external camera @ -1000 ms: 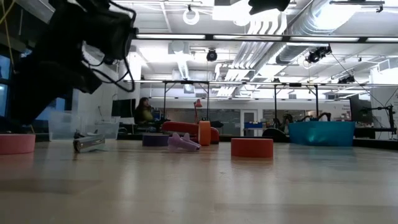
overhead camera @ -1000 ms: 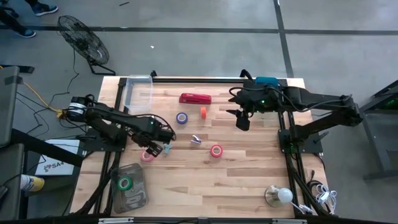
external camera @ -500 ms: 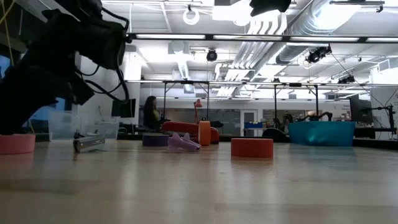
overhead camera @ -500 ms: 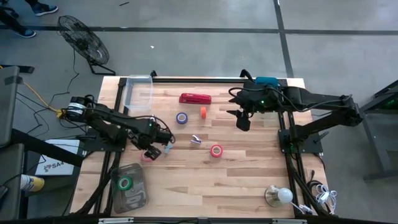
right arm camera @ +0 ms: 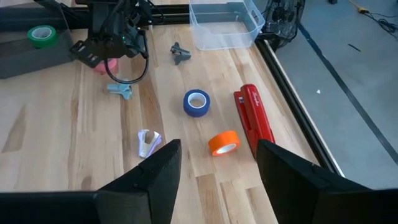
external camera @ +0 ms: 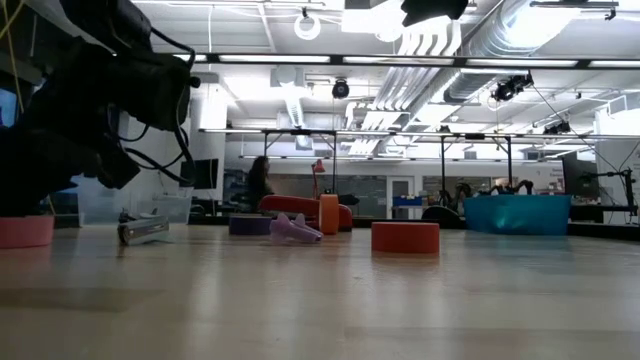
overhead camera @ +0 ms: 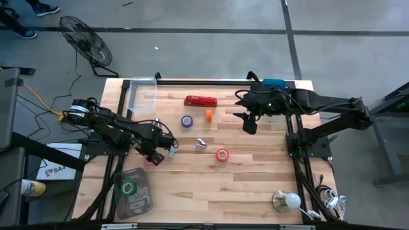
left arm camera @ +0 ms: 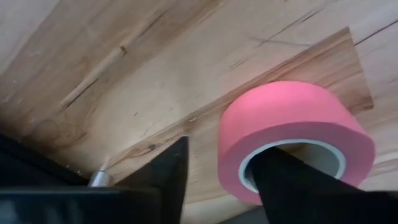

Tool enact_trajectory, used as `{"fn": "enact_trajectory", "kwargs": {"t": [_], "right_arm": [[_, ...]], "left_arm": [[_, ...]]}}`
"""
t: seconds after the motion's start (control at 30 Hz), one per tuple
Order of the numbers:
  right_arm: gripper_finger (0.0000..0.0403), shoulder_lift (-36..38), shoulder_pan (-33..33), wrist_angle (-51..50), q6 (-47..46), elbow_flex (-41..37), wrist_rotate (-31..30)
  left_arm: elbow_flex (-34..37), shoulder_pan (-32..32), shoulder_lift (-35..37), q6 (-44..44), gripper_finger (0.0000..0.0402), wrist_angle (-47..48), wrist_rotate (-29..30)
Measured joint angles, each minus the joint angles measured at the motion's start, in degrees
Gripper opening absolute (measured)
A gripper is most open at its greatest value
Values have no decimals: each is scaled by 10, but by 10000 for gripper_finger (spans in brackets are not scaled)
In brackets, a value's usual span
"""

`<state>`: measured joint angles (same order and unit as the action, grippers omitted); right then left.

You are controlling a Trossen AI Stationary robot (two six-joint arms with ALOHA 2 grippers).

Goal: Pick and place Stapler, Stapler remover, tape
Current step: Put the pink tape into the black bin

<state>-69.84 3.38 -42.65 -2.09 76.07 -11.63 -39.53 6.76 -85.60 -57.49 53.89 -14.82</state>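
stapler (overhead camera: pixel 200 101) near table's (overhead camera: pixel 255 185) far edge, tape rolls (overhead camera: pixel 186 121) nearer

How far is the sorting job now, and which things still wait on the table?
Done: one green tape roll lies in the grey tray. In hand: the left claw is over the pink tape roll, one finger through its centre, the other outside its wall. Left: the stapler, the purple, orange and red rolls. The right claw hovers open near the stapler.
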Motion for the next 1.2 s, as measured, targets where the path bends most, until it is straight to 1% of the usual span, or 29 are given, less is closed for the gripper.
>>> {"fn": "enact_trajectory", "kwargs": {"t": [0.2,0.23,0.4,0.53,0.7,0.87,1.0,1.2], "right_arm": [[199,0,0,0,1,0,-4],[199,0,0,0,1,0,-4],[199,0,0,0,2,0,-4],[199,0,0,0,6,0,-4],[199,0,0,0,6,0,-4],[199,0,0,0,6,0,-2],[199,0,0,0,6,0,11],[199,0,0,0,10,0,34]], "left_arm": [[0,0,0,-3,39,0,-3],[0,0,0,-4,34,0,-4],[-2,0,0,-3,34,1,-4],[-20,0,0,-2,37,7,19],[-63,0,0,4,36,34,55],[-131,0,0,15,36,87,90],[-203,0,0,20,36,132,140],[-334,0,0,37,36,176,265]]}}
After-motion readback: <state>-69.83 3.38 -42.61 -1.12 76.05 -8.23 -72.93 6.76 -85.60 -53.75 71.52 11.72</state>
